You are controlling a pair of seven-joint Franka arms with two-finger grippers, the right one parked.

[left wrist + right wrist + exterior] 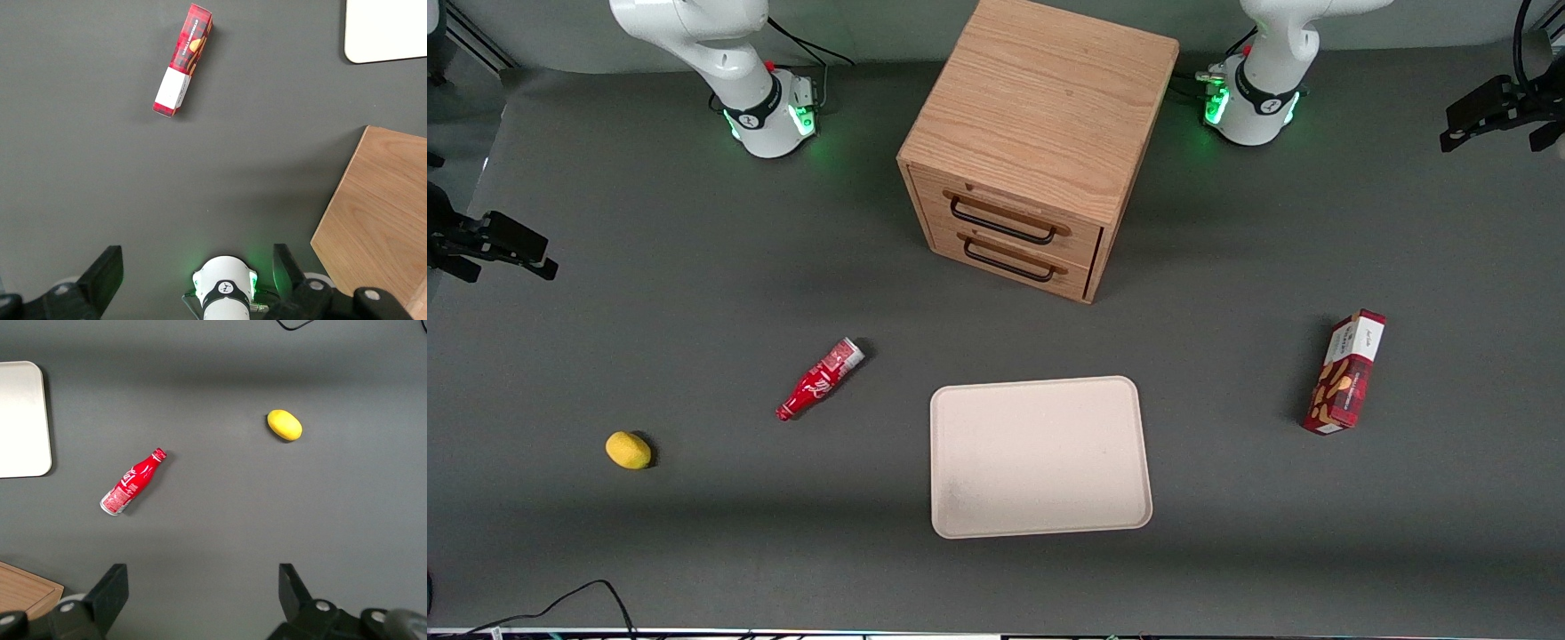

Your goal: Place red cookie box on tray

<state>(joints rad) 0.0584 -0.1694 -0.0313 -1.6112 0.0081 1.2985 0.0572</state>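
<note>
The red cookie box [1347, 372] lies flat on the grey table toward the working arm's end, with its white label end pointing away from the front camera. It also shows in the left wrist view [182, 60]. The cream tray [1040, 458] lies in the middle of the table, near the front camera, with nothing on it; one corner shows in the left wrist view [387, 30]. My left gripper [197, 267] hangs high above the table, well apart from the box. Its fingers [107, 273] are spread wide and hold nothing.
A wooden two-drawer cabinet [1040, 142] stands between the arm bases, farther from the front camera than the tray. A small red bottle [820, 379] and a yellow lemon [628, 450] lie toward the parked arm's end. My black grippers show at the table's ends.
</note>
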